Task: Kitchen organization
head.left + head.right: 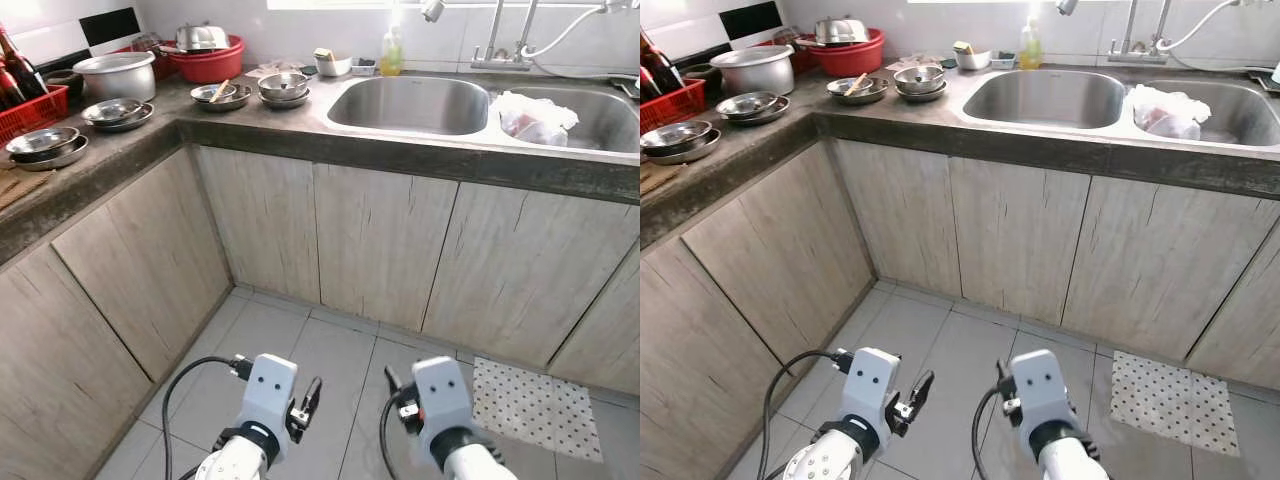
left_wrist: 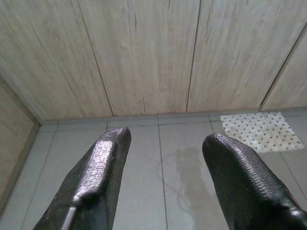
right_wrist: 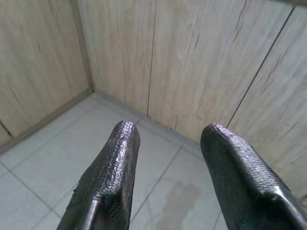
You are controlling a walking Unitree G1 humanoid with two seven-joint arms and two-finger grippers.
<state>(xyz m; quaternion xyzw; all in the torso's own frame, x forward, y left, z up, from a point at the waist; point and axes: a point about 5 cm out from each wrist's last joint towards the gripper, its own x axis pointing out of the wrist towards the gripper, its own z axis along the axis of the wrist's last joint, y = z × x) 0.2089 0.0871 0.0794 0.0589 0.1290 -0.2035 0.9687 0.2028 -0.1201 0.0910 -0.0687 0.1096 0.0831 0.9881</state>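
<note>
Gleaming steel bowls (image 1: 284,86) sit stacked on the dark counter (image 1: 120,150); left claw (image 2: 165,143) and right claw (image 3: 168,139) hang spread.

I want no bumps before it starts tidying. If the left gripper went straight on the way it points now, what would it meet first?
Probably the wooden cabinet doors under the sink, near where they meet the tiled floor. The left gripper is open and holds nothing; depth is hard to judge.

Bright daylight from above the sink (image 1: 410,105); sharp, slight edge distortion.

bowls (image 1: 283,86) left of sink (image 1: 408,104) (countertop)
</note>
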